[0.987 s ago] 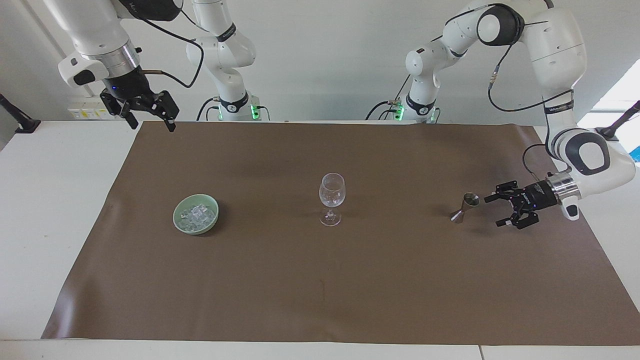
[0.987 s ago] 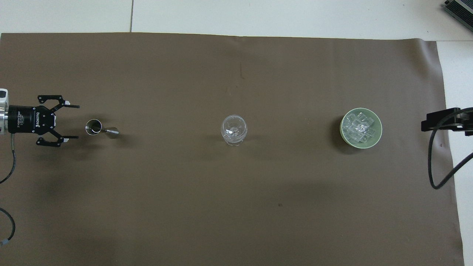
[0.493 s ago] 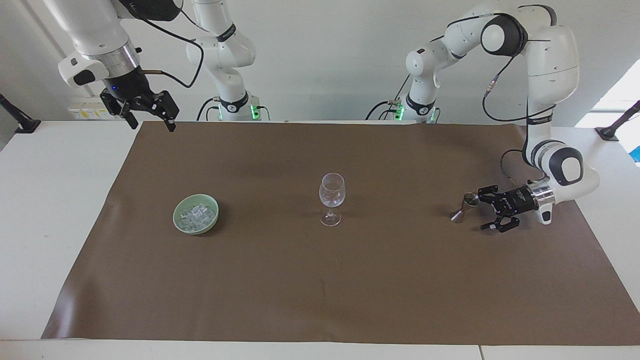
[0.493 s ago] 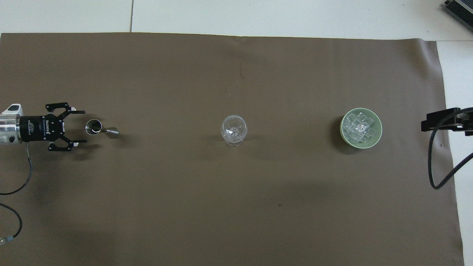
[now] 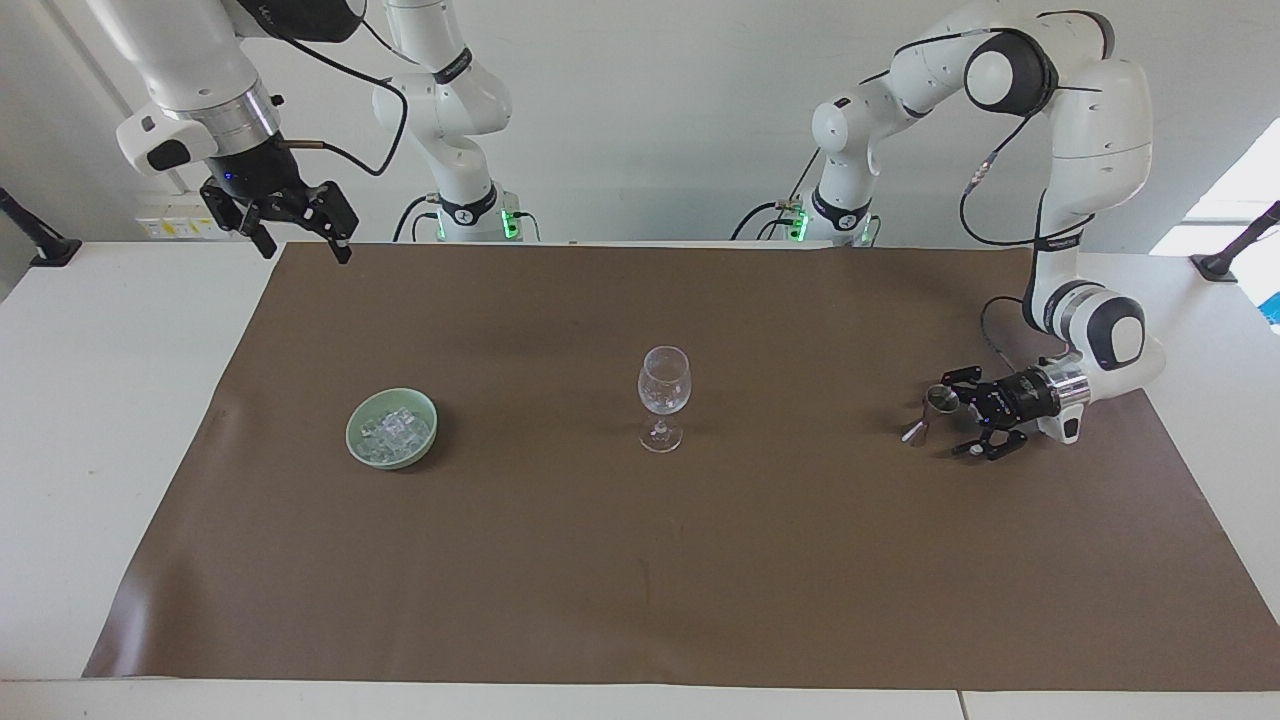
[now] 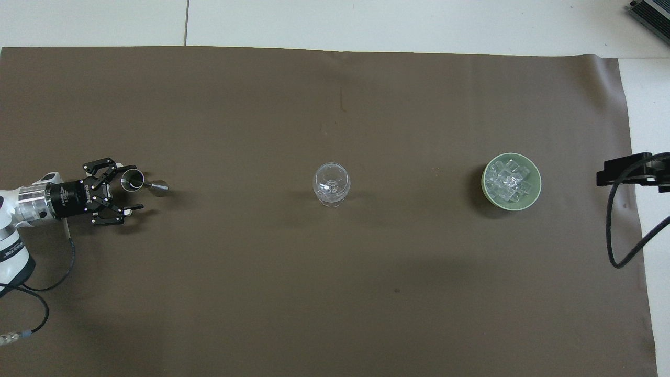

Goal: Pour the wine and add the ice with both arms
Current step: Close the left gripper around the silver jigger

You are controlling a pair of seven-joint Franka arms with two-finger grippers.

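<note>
A small steel jigger (image 5: 930,412) (image 6: 132,180), the wine's vessel, stands on the brown mat toward the left arm's end; no liquid shows in it. My left gripper (image 5: 955,415) (image 6: 131,188) lies low and level beside it, open, with the jigger's upper cup at the mouth of the jaws. Clear ice cubes (image 5: 395,428) (image 6: 510,180) are heaped in a pale green bowl (image 5: 352,432) (image 6: 484,180) toward the right arm's end. An empty stemmed wine glass (image 5: 663,385) (image 6: 331,183) stands mid-mat between them. My right gripper (image 5: 297,240) waits open, high over the mat's end.
The brown mat (image 5: 640,580) covers most of the white table. Black clamp posts (image 5: 30,235) (image 5: 1240,245) stand at the table's two ends near the robots. A grey device (image 6: 651,13) sits at the table's farthest corner, toward the right arm's end.
My left gripper has dropped lower and slid toward the jigger, from a gap away to having the cup at its fingertips. The right arm, glass and bowl have not moved.
</note>
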